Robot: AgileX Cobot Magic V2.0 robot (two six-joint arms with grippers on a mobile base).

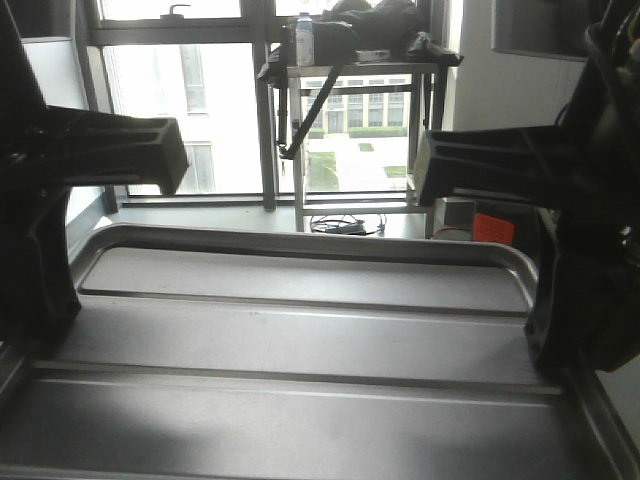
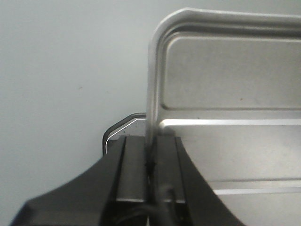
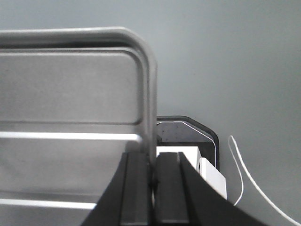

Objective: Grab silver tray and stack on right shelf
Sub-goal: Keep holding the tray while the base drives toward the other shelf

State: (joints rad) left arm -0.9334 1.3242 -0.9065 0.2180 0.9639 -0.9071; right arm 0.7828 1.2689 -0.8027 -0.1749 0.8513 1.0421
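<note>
Between our left fingers (image 2: 132,169) and right fingers (image 3: 167,188) the tray (image 1: 300,340) hangs level, its long axis running from one to the other; both pairs clench a short-end rim. We see a shelf.

Shallow rectangular ribbed silver tray (image 1: 300,340): foreground, spanning between both arms.
Left gripper (image 2: 149,139): fingers (image 2: 134,160) either side of the tray's left rim.
Right gripper (image 3: 153,156): fingers (image 3: 138,179) either side of its right rim.
Steel-framed stand (image 1: 360,70): behind the tray, before the window (image 1: 140,90); clear plastic bottle (image 1: 304,40) and dark bag (image 1: 375,25) on top.
</note>
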